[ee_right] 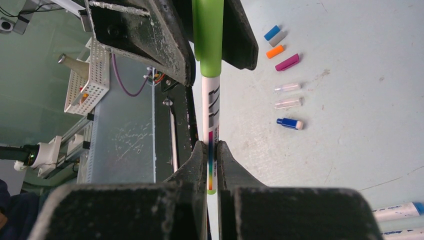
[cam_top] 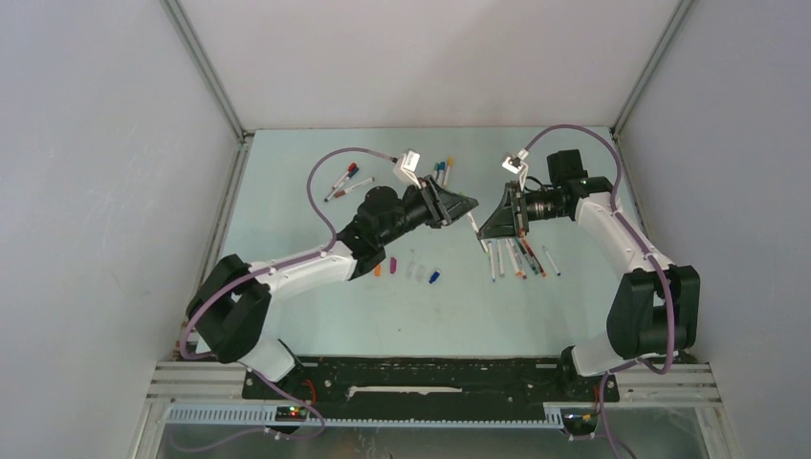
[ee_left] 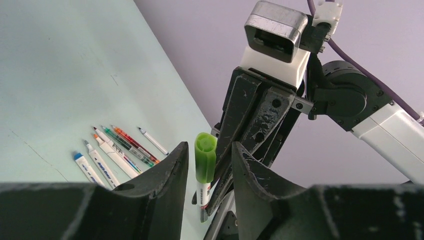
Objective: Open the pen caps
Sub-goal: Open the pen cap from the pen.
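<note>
While the right gripper (ee_right: 211, 150) clamps the pen (ee_right: 210, 107) barrel, the left gripper (ee_left: 205, 170) brackets its green cap (ee_left: 205, 156).

From above, both meet mid-desk, toward the far edge; loose caps (cam_top: 413, 273) lie nearer the left arm. Left wrist: jaws part-open around the cap, contact unclear. Right wrist: jaws nearly closed, pinching the barrel partway along. Light, stiff, slick plastic; I judge the cap wants a firm squeeze mid-length, then a straight pull.

A lab test cell: plain grey panel walls (cam_top: 115, 191) on aluminium framing (cam_top: 206, 72) enclose the pale green desk (cam_top: 316, 316) around both end effectors.
</note>
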{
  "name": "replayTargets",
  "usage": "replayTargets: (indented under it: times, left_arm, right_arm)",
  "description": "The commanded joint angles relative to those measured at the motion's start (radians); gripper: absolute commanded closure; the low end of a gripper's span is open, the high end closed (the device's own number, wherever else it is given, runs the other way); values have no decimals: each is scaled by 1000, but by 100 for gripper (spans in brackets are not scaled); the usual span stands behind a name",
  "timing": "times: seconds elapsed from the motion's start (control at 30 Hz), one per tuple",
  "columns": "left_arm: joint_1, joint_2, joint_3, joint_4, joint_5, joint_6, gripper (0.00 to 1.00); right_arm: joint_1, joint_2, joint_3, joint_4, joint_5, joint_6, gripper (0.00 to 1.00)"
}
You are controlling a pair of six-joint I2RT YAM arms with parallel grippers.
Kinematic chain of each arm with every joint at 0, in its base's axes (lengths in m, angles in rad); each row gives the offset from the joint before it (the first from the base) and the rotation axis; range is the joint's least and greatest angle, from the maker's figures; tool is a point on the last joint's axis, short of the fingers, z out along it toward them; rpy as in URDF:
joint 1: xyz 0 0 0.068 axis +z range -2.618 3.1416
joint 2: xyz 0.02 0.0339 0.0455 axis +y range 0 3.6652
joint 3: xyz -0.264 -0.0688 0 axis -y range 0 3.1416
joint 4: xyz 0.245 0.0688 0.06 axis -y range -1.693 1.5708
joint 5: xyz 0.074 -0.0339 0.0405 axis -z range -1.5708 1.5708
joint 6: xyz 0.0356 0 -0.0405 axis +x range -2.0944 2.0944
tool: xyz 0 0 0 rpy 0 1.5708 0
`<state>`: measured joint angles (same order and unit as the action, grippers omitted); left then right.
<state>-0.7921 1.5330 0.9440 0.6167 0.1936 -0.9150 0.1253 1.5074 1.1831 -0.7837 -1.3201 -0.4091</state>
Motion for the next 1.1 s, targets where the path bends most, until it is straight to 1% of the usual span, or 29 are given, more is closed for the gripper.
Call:
replayTargets:
  times: [0.0,0.13,0.2,0.3,0.37,0.4,0.43,0.5,0.53,0.63,0.67,0.73,0.77,0.87,1.07]
  left_arm:
    - [-5,-43,50,2,-23,31,60]
    - [-5,-45,47,0,-23,31,62]
    - [-5,-44,50,2,-21,33,65]
    - [-5,-42,51,6,-11,33,77]
    - [-5,-39,52,12,-3,33,89]
    - [-4,-37,51,17,0,33,97]
    - [-5,-37,52,21,5,33,100]
    - [-5,-37,50,28,9,34,100]
    - [-5,-36,49,30,12,34,100]
    - [-5,-32,48,45,22,35,100]
    - [-6,-28,47,51,27,32,100]
    - [-8,-20,47,66,34,26,100]
    - [-10,-16,48,73,37,25,100]
    - [-15,-5,54,82,42,26,100]
    - [-17,7,63,82,46,38,100]
  right_arm:
    - [8,7,4,3,-5,-14,100]
    - [8,7,4,3,-4,-15,100]
    - [10,8,6,4,-3,-14,100]
    - [12,8,4,3,0,-14,100]
    - [13,10,4,3,3,-14,100]
    - [13,10,4,3,6,-14,100]
    - [13,12,5,3,7,-14,100]
    - [14,12,5,3,10,-11,100]
    - [15,14,4,8,14,-7,96]
    - [15,18,4,16,14,11,69]
    - [14,18,5,19,11,16,62]
    - [14,19,5,22,3,25,52]
    - [14,18,5,24,0,28,50]
    - [16,21,5,32,-10,46,49]
    - [24,34,4,65,-35,103,53]
